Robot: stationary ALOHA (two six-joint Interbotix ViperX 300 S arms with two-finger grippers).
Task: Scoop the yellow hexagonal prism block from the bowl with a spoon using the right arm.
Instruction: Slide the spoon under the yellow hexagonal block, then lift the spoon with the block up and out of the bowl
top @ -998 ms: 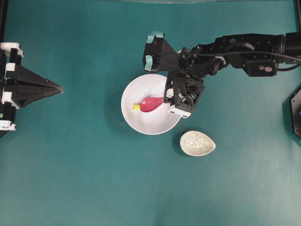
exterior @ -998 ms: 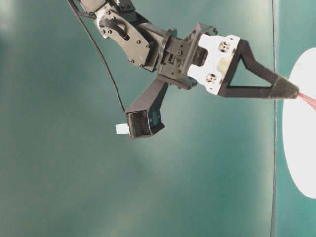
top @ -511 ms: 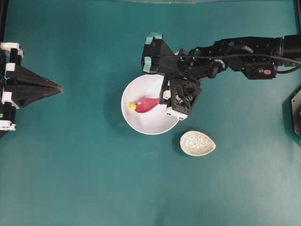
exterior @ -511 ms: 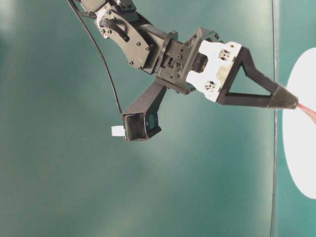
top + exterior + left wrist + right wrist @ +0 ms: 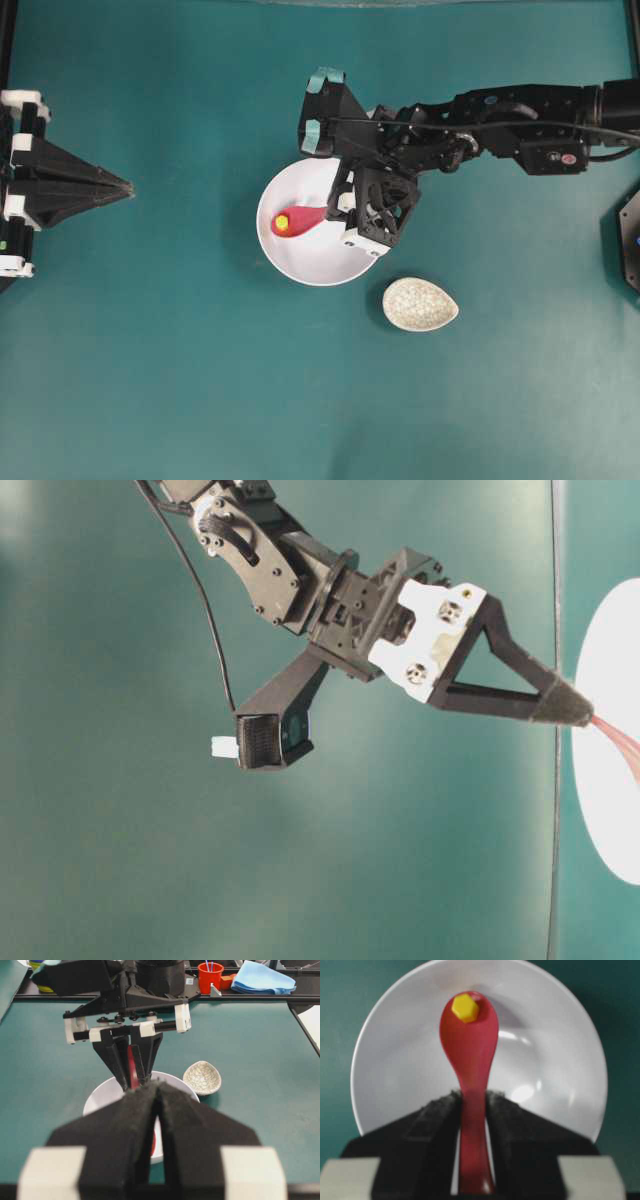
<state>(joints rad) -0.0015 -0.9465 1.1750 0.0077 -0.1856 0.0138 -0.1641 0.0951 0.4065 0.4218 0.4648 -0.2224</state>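
Right hand point(image 5: 472, 1110) clamped on spoon point(image 5: 470, 1060) handle — scoop over bowl point(image 5: 395, 1085), yellow block point(image 5: 465, 1008) cradled near tip, likely kept level against rolling. Left hand point(image 5: 156, 1095) closed, idle.

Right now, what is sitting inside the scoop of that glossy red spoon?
A small yellow hexagonal block lies near the tip of the red spoon's scoop, over the white bowl. The right gripper covers part of the handle.

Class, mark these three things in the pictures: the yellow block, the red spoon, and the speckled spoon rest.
yellow block point(image 5: 465, 1008), right wrist view, on its top face.
red spoon point(image 5: 470, 1055), right wrist view, on the scoop where it narrows toward the handle.
speckled spoon rest point(image 5: 420, 304), overhead view, on its middle.
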